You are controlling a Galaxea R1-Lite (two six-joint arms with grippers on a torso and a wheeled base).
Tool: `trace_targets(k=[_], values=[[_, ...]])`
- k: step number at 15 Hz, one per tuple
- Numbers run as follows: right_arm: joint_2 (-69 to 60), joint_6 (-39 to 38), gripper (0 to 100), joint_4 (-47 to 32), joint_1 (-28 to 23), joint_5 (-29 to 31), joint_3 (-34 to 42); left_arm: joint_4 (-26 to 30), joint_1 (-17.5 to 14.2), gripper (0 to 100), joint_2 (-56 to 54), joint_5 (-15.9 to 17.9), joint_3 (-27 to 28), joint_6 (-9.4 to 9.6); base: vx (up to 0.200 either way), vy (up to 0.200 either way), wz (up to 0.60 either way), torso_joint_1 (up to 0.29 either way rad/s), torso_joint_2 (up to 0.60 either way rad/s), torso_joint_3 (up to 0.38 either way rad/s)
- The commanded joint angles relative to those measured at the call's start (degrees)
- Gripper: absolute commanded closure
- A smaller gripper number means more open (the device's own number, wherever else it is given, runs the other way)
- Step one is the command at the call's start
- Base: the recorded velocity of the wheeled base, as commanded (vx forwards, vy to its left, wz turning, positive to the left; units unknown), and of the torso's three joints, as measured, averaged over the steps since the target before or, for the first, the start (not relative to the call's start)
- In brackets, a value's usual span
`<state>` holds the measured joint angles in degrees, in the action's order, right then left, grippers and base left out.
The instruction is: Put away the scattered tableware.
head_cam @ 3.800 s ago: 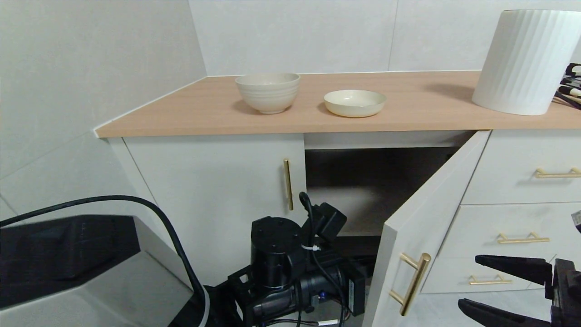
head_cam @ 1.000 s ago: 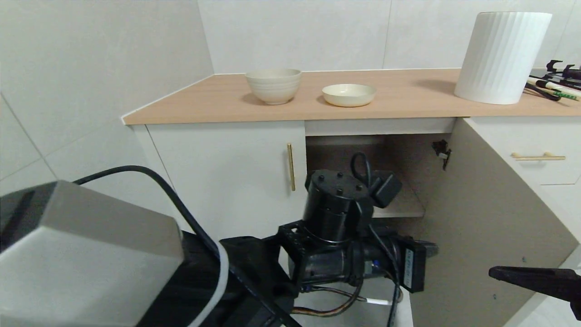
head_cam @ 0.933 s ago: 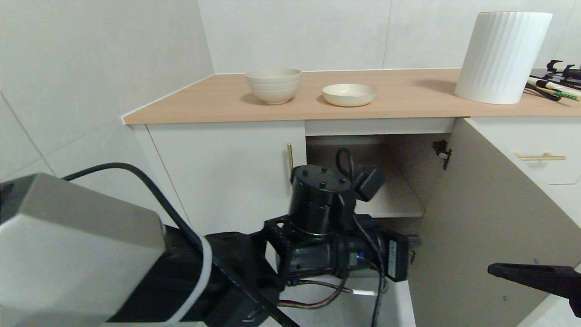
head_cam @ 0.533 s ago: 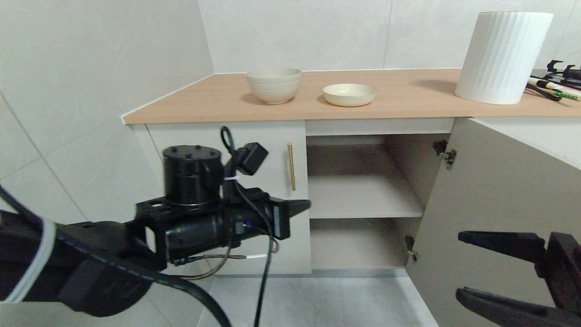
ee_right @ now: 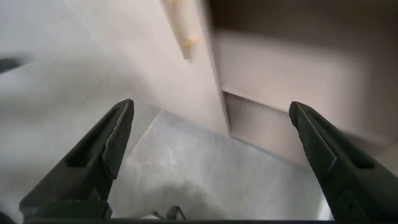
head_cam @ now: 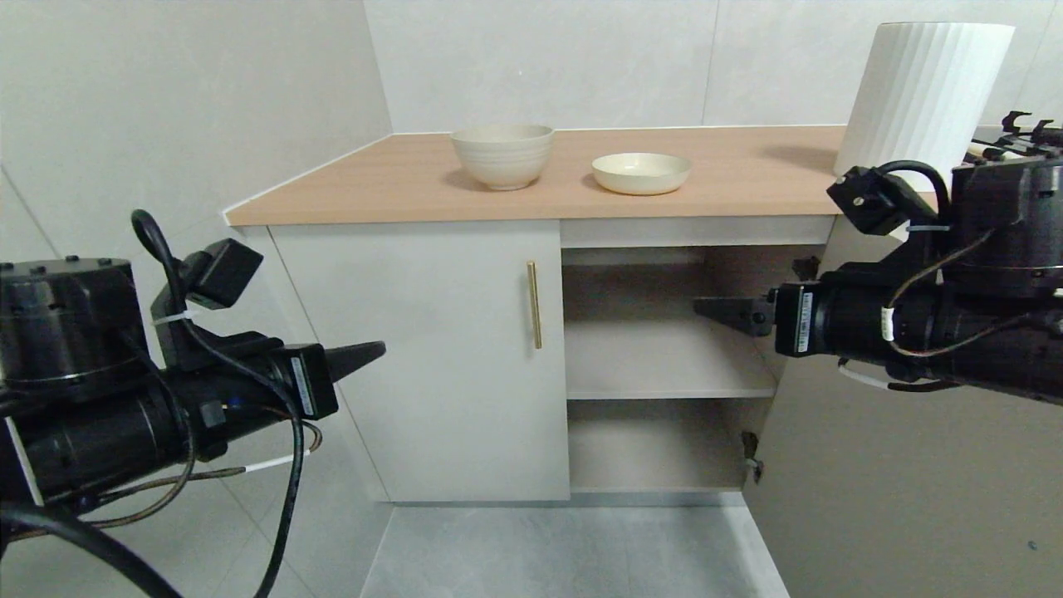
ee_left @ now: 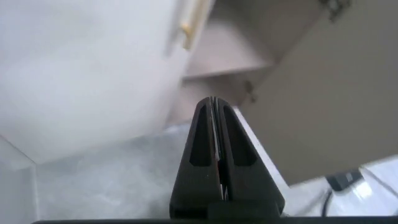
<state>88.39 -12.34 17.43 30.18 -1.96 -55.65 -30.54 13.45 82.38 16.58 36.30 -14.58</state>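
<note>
A deep ribbed cream bowl and a shallow cream dish stand side by side on the wooden counter. Below them is a cabinet whose right door stands wide open, baring two shelves. My left gripper is shut with nothing in it, low and left of the closed left door; in its wrist view the left gripper has its fingers pressed together. My right gripper hangs open in front of the upper shelf, and the right gripper shows widely spread fingers.
A tall white ribbed container stands at the counter's right end, with dark utensils behind it. The closed door carries a gold handle. Tiled walls close the left side and back. Grey floor lies before the cabinet.
The cabinet's right door went from half open to wide open. My left arm swung left, away from the opening. My right arm rose from low right to the upper shelf's height.
</note>
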Motion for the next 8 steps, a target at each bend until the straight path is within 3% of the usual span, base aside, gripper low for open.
trace_targets(k=[1, 2, 8], values=[[2.66, -1.20, 0, -0.03, 0.75, 1.87, -0.86, 5.93, -1.32, 100, -2.67, -1.29, 3.69, -0.19, 0.000, 0.000, 0.00, 0.000, 0.00, 0.000], [1.43, -1.64, 0, -0.03, 0.75, 3.63, -0.34, 7.07, -1.32, 0, -2.93, -1.90, 4.39, -0.71, 0.000, 0.000, 0.00, 0.000, 0.00, 0.000], [-2.96, -2.43, 0, -5.22, 0.93, 5.83, -1.92, 6.63, -1.32, 0, -6.27, -2.96, 5.18, -0.89, 0.000, 0.000, 0.00, 0.000, 0.00, 0.000]])
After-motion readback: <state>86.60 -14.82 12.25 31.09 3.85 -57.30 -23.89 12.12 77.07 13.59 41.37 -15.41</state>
